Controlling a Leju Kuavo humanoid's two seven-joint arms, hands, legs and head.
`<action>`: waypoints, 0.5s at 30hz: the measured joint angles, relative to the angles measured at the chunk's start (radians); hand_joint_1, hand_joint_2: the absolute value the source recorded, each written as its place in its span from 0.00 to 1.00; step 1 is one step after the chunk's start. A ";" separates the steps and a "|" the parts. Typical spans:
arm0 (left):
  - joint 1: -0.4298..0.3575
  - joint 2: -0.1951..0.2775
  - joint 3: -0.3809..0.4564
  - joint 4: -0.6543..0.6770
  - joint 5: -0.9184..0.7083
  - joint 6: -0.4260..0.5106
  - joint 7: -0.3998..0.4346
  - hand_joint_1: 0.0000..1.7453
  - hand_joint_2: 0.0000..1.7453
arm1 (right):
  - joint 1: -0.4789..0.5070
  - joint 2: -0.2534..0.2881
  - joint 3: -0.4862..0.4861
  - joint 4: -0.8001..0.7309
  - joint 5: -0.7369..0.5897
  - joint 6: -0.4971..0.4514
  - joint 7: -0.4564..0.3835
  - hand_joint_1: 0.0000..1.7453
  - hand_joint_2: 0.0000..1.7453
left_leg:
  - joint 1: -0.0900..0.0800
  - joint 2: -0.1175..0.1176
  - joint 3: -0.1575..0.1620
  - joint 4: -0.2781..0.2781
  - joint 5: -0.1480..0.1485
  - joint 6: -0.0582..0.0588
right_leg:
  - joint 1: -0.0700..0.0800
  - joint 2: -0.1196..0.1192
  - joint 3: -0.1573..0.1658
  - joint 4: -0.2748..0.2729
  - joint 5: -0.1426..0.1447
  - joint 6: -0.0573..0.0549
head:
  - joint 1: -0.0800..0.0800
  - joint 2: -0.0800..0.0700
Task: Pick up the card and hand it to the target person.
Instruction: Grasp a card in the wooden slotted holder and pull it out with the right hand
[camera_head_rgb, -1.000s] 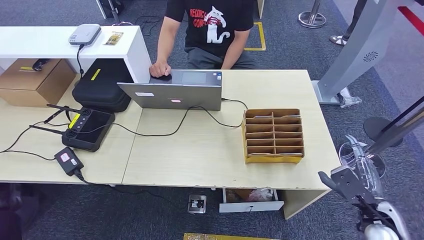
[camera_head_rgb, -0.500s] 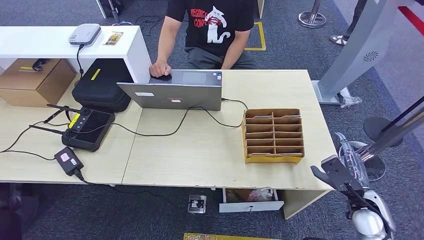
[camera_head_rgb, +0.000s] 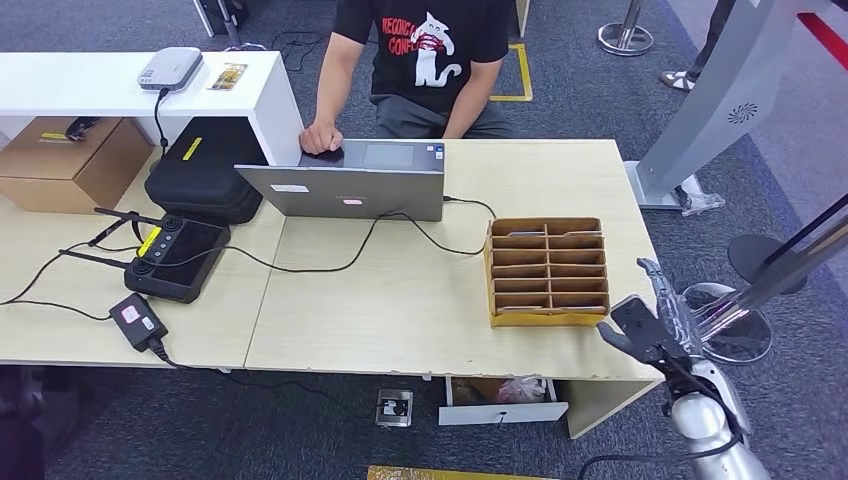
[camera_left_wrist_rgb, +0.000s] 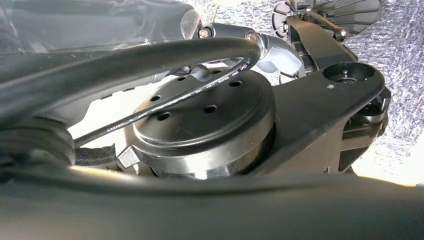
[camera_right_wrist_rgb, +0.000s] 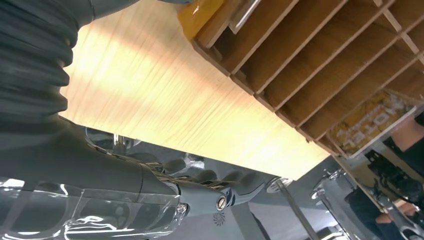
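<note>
A brown wooden card organizer (camera_head_rgb: 546, 270) with several slots stands on the right part of the desk (camera_head_rgb: 400, 300). In the right wrist view a pale card edge (camera_right_wrist_rgb: 245, 14) sticks out of an organizer (camera_right_wrist_rgb: 320, 65) slot near its yellow front. My right hand (camera_head_rgb: 655, 318) hovers at the desk's front right corner, just right of the organizer's front, with fingers spread and holding nothing. The same right hand (camera_right_wrist_rgb: 200, 180) lies below the desk edge in the wrist view. A person in a black T-shirt (camera_head_rgb: 425, 55) sits behind the desk with one hand on a grey laptop (camera_head_rgb: 345, 190).
A cable (camera_head_rgb: 400, 235) runs from the laptop across the desk. A black case (camera_head_rgb: 200, 175), a controller (camera_head_rgb: 175, 258) and a power adapter (camera_head_rgb: 135, 320) lie on the left. An open drawer (camera_head_rgb: 500, 398) hangs under the desk. A round stand base (camera_head_rgb: 735, 325) sits on the floor beside my right arm.
My right hand has come down and moved left from the lower right, and now sits close to the desk's front right corner beside the organizer. Nothing else moved.
</note>
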 joint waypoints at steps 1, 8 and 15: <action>0.000 0.000 -0.001 0.000 0.000 0.000 0.000 0.00 0.00 | -0.004 0.001 0.007 0.007 0.009 -0.005 0.005 0.00 1.00 | 0.000 0.000 0.000 0.000 0.000 0.000 | 0.000 0.000 0.000 0.000 0.000 0.000 | 0.000 0.000; 0.000 0.000 -0.002 0.000 0.005 0.000 0.005 0.00 0.00 | -0.016 0.007 0.041 0.036 0.032 -0.017 0.025 0.00 1.00 | 0.000 0.000 0.000 0.000 0.000 0.000 | 0.000 0.000 0.000 0.000 0.000 0.000 | 0.000 0.000; 0.000 0.000 -0.002 0.000 0.010 0.000 0.006 0.00 0.00 | -0.036 0.008 0.060 0.060 0.029 -0.014 0.031 0.00 1.00 | 0.000 0.000 0.000 0.000 0.000 0.000 | 0.000 0.000 0.000 0.000 0.000 0.000 | 0.000 0.000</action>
